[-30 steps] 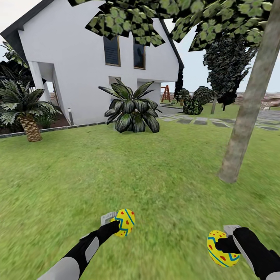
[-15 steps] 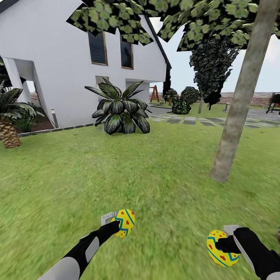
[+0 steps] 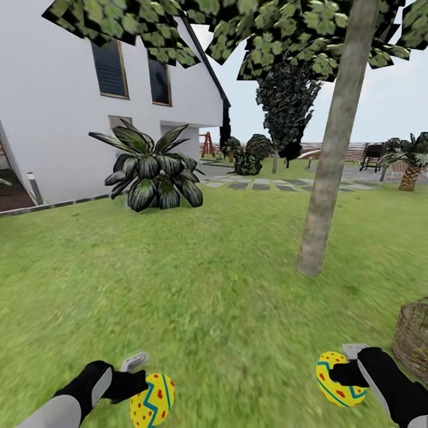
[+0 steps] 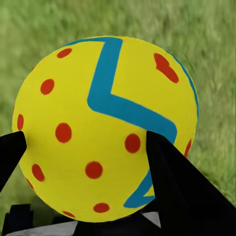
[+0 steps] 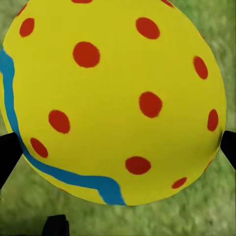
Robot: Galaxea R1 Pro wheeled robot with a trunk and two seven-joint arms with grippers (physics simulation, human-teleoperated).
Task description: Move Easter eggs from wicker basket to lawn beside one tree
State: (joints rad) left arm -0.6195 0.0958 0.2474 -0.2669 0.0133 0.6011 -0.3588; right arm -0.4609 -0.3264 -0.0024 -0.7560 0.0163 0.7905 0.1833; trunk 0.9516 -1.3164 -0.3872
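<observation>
From my head camera the wicker basket [image 3: 414,340] runs off the right edge, so I see only its left side and cannot tell what is inside it. The tree [image 3: 328,154] loses the top of its canopy past the upper edge. My left gripper [image 3: 142,380] is only slightly hidden behind its Easter egg [image 3: 152,400], whose underside is cut by the bottom edge. In the right wrist view the other egg [image 5: 115,98] overflows the top edge and hides the lawn [image 5: 216,211] beneath. The lawn is blurred in both wrist views. The far garden furniture [image 3: 373,156] is too small to identify.
</observation>
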